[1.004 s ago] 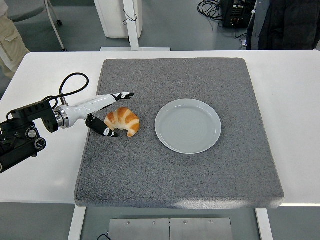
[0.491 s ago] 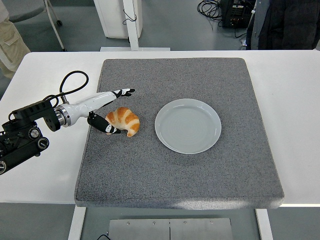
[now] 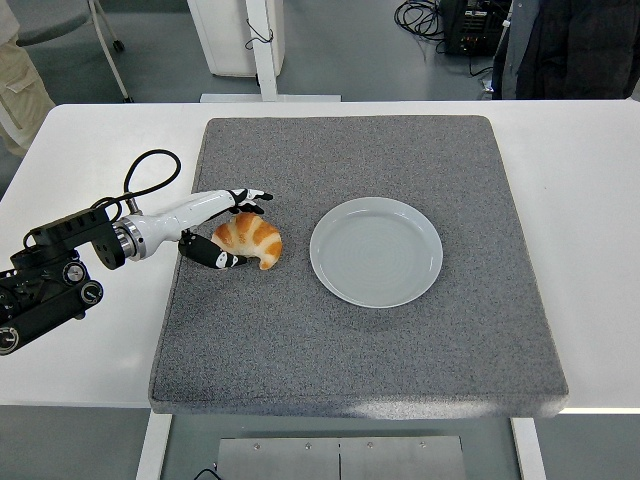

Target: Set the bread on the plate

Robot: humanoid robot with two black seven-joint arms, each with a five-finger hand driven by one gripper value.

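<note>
Grey mat (image 3: 400, 340) carries a plate (image 3: 376, 251) beside the bread (image 3: 250, 240), which the left hand's (image 3: 222, 228) fingers (image 3: 250, 196) clasp.

We see a grey mat (image 3: 400, 350) with a rough, speckled, felt-like nap, wholly matt. It lies on a smooth white surface (image 3: 590, 200) with a faint sheen. The plate (image 3: 376, 251) looks like smooth glazed ceramic, pale grey. The bread (image 3: 250, 240) has a golden, lightly glossy crust. The left hand (image 3: 225, 225) shows smooth white and black plastic shells.
</note>
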